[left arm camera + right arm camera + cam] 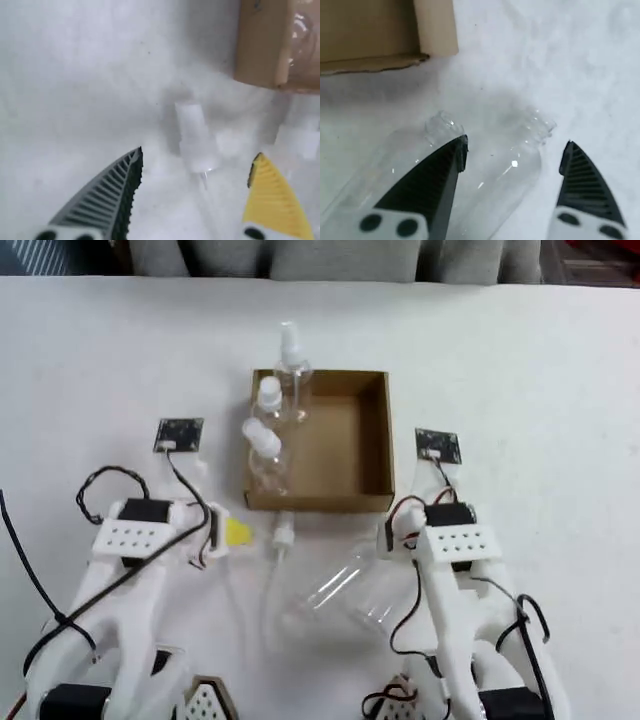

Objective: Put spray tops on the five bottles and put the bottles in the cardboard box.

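Observation:
The cardboard box (pixel 370 440) holds three clear bottles with white spray tops (pixel 268 400) along its left wall. A loose spray top (pixel 283 533) (pixel 196 142) lies on the table just in front of the box. My left gripper (pixel 225 536) (pixel 195 175) is open beside it, and the top appears between the grey and yellow fingers. Two uncapped clear bottles (pixel 345 592) lie side by side near the right arm. My right gripper (pixel 386 538) (pixel 512 155) hangs open over one bottle (pixel 517 165). The other bottle (pixel 410 155) lies partly behind the left finger.
The box's corner (pixel 435 30) (pixel 260 45) lies close ahead of both grippers. A second white piece (pixel 300 140) lies beyond the yellow finger. Two small black boards (pixel 180 433) (pixel 438 445) flank the box. Cables (pixel 110 490) trail along both arms.

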You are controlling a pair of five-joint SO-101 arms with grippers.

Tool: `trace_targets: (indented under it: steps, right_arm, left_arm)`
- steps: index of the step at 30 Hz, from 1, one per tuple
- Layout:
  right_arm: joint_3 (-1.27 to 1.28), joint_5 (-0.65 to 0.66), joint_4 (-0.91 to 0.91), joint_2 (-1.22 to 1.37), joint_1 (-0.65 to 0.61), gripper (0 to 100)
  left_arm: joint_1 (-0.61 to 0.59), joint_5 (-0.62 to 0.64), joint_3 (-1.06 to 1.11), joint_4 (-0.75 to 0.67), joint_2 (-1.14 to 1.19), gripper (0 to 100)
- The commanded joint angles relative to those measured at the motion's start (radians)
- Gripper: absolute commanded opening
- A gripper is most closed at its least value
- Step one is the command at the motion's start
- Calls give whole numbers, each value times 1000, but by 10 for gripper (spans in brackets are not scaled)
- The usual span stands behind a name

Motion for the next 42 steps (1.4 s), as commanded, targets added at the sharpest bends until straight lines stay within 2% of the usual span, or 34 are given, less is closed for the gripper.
trace_targets:
  steps: [1,8,11,13,14,16,24,30,36,42]
  right_arm:
    - [-14,-2,-15,39,-10,262]
    - [-137,26,36,263,-10,242]
    - [-161,29,38,291,-12,122]
    - [-163,94,36,283,-12,23]
    - [-163,127,36,278,-12,7]
    - [-163,129,42,266,-2,33]
    - [-181,230,36,203,79,15]
    - [-310,345,38,248,223,15]
    - [-523,428,36,412,403,15]
    - [-744,517,36,671,483,15]
  left_arm:
    - [-10,-20,-9,-26,-2,327]
    - [-10,-74,-9,-23,-2,325]
    - [-10,-75,-9,-23,-2,325]
    - [-10,-75,-9,-23,-2,325]
    - [-10,-75,-9,-23,-2,325]
    - [-10,-75,-9,-23,-2,325]
    - [-10,-77,-8,-23,-2,325]
    - [-10,-77,-8,-23,-1,325]
    - [-10,-77,11,-29,-5,325]
    - [-10,-77,11,-29,-7,325]
